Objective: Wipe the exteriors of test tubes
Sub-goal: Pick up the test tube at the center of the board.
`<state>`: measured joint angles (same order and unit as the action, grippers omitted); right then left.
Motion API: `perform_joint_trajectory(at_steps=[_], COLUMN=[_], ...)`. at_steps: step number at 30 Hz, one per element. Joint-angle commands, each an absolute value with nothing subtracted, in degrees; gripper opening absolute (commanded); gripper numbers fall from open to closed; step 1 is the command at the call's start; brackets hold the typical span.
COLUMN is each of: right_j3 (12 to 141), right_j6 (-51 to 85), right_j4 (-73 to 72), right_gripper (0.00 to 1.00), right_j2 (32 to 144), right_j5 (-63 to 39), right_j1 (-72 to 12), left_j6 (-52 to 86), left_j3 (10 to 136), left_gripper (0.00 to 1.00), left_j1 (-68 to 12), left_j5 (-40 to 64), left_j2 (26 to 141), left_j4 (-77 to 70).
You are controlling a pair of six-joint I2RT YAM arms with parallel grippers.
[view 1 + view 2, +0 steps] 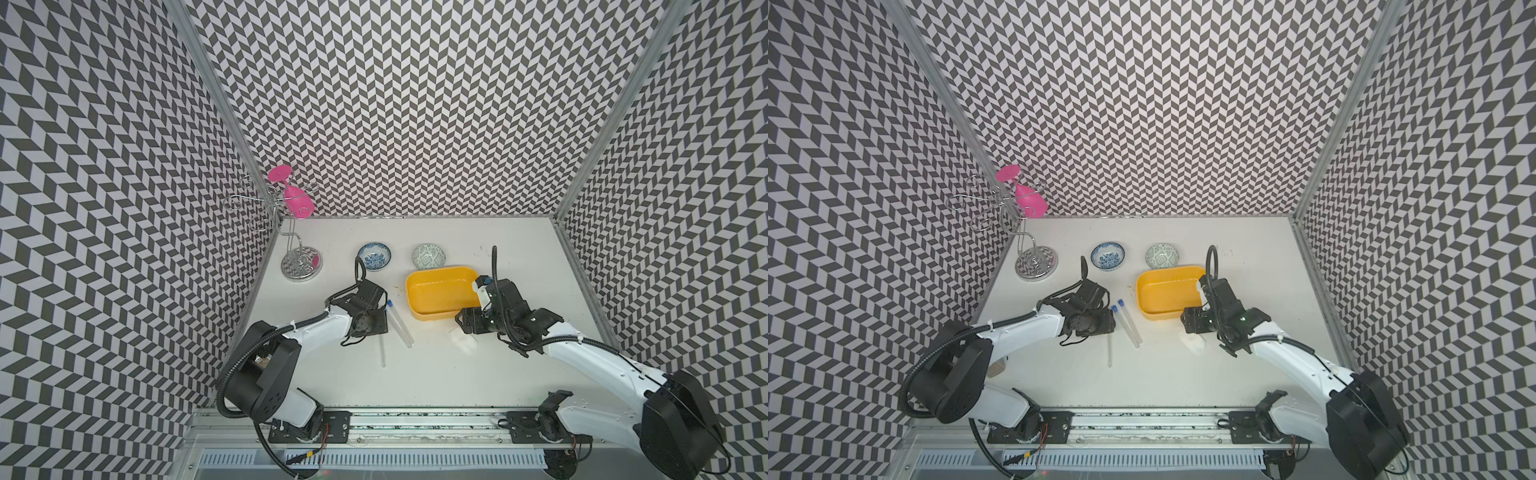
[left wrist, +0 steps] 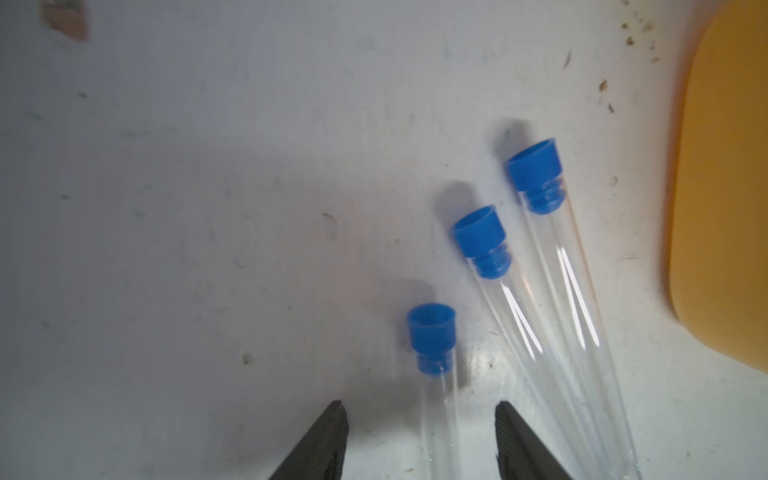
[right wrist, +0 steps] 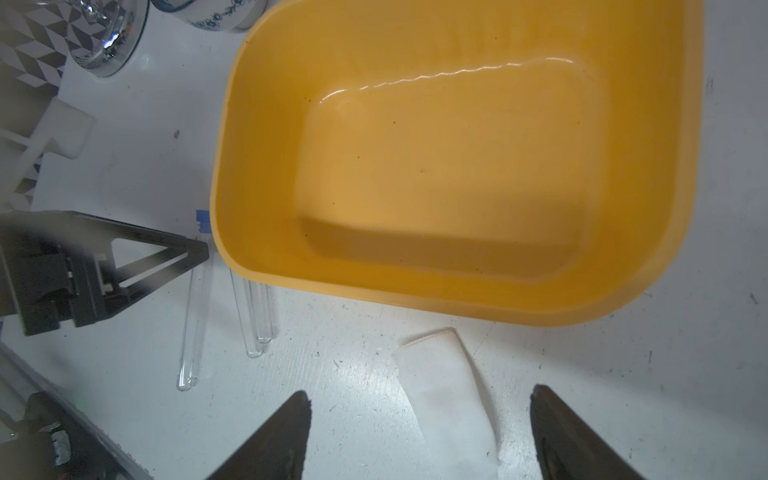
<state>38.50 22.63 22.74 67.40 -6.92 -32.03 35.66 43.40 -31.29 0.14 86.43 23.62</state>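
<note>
The yellow tub [image 1: 440,291] stands empty on the table [image 1: 457,374]; the three test tubes [image 2: 513,320] lie flat near it; the left gripper [image 2: 419,409], jaws apart, straddles one of them, apparently to lift it; the right gripper [image 3: 420,392], wide, straddles the white cloth [image 3: 444,390], probably the wiper.

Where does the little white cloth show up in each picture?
In a top view: white cloth on the table, at the yellow tub's near side.
In a top view: cloth, same spot.
Left wrist: not in it.
Right wrist: cloth seen within the open right end effector.
Shared landmark: the yellow tub.
</note>
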Motion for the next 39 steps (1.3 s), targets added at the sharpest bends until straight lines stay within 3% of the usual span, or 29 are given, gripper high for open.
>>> perform_joint_trajectory(at_steps=[1, 13, 27, 39], right_j3=[36.9, 32.7, 32.2, 35.2], right_j6=[23.7, 25.1, 25.5, 23.4], right_j4=[21.9, 22.2, 20.2, 18.2], right_gripper=[0.8, 0.79, 0.76, 0.71], right_j2=[66.1, 64.0, 69.8, 78.3], right_j5=[-7.2, -6.8, -6.2, -3.4], right_j1=[-32.8, -34.1, -36.9, -36.9], left_j6=[36.6, 35.5, 34.4, 33.1], left_j3=[45.5, 48.8, 46.2, 45.1], left_gripper=[0.54, 0.32, 0.2, 0.19], left_j1=[-31.8, -32.7, -32.7, -32.4], left_j5=[-1.9, -5.2, -4.5, -1.7], left_j2=[88.7, 93.9, 91.1, 84.9], left_j4=[23.6, 26.5, 26.3, 26.7])
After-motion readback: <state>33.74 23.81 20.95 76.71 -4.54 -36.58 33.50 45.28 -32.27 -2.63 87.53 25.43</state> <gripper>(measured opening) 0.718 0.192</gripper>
